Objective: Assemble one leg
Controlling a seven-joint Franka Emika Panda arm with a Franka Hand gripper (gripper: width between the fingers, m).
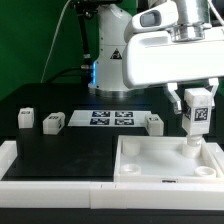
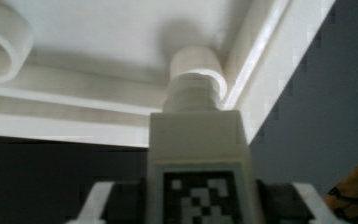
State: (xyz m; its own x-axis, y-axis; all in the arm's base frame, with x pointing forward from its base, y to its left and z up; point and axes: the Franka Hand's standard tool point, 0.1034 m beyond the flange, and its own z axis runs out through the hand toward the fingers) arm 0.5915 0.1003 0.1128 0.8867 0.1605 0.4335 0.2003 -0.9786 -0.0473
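My gripper (image 1: 197, 112) is shut on a leg (image 1: 197, 120), a white peg with a black-and-white tag on its face, held upright over the near right corner of the large white square tray-like piece (image 1: 165, 178). The leg's lower end is still above the corner socket (image 1: 196, 146). In the wrist view the leg (image 2: 197, 140) sits between my fingers (image 2: 105, 200), its tip above the raised socket (image 2: 197, 85) by the tray's wall. Three more legs lie on the black table: one (image 1: 25, 119), a second (image 1: 53, 122) and a third (image 1: 153, 123).
The marker board (image 1: 111, 119) lies flat on the table between the loose legs. A white raised border (image 1: 30, 170) runs along the table's front and the exterior view's left. A second corner socket (image 2: 2, 50) shows in the wrist view. The robot base (image 1: 110, 60) stands behind.
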